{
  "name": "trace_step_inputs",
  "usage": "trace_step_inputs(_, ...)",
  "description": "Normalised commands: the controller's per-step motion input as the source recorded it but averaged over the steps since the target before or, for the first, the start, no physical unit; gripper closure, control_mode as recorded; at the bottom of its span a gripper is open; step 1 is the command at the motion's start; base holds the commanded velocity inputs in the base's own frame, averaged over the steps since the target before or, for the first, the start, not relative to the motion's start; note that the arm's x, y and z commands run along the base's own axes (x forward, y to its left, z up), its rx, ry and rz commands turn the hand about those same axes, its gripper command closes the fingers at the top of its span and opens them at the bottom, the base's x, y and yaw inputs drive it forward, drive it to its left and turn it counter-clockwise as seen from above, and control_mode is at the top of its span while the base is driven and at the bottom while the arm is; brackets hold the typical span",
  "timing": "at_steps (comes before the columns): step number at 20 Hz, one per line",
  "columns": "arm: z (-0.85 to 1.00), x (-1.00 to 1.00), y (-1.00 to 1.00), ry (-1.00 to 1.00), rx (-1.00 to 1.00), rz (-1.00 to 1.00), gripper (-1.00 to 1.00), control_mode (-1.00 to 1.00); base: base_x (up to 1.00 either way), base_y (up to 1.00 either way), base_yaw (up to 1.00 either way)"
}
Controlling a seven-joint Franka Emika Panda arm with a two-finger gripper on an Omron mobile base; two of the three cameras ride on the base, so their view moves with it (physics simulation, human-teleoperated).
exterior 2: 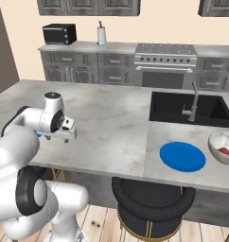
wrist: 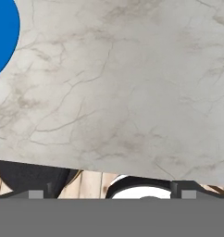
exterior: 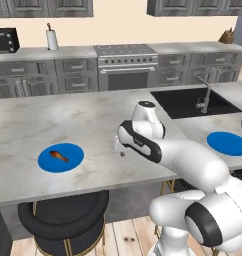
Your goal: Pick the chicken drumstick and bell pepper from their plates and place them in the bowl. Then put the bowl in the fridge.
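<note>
Hovering over the near strip of the marble counter (exterior: 93, 115), my gripper (exterior: 121, 150) is pointing down at bare stone, and its jaws are standing wide open, as the hand view shows. Nothing seems to be hanging from it.

Nearest to me on my left, the chicken drumstick (exterior: 58, 156) is lying on its blue plate (exterior: 75, 161), close to the counter's front edge. So I am judging that half of the gathering is still waiting. On my right, the second plate (exterior 2: 182, 156) is lying bare, and just beyond it the bowl (exterior 2: 219, 142) is holding the bell pepper (exterior 2: 224, 151), so that piece is looking done. Afterward the bowl is still needing to go into the fridge, which I am not seeing here.

For room, I am seeing open stone between my hand and the drumstick, with nothing standing in the way. The front edge is running just beneath me, with a dark stool (exterior: 63, 217) tucked under it. Farther back, the black sink (exterior 2: 187, 106) and its faucet (exterior 2: 193, 101) are sitting behind the bowl's side, and the stove (exterior: 125, 65) is lining the far wall.
</note>
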Motion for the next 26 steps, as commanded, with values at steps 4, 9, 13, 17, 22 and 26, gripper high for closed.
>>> trace_step_inputs(4, 0.00, 0.00, 0.00, 0.00, 0.00, 0.00, -1.00, 1.00, 0.00, 0.00, 0.00)
trace_step_inputs(9, 0.00, 0.00, 0.00, 0.00, 0.00, 0.00, -1.00, 1.00, 0.00, 0.00, 0.00)
trace_step_inputs(13, 0.00, 0.00, 0.00, 0.00, 0.00, 0.00, -1.00, 1.00, 0.00, 0.00, 0.00)
trace_step_inputs(17, 0.00, 0.00, 0.00, 0.00, 0.00, 0.00, -1.00, -1.00, 0.00, 0.00, 0.00)
trace_step_inputs(22, 0.00, 0.00, 0.00, 0.00, 0.00, 0.00, -1.00, -1.00, 0.00, 0.00, 0.00)
trace_step_inputs(26, 0.00, -0.07, 0.00, -0.02, -0.02, 0.01, -1.00, -1.00, 0.00, 0.00, 0.00)
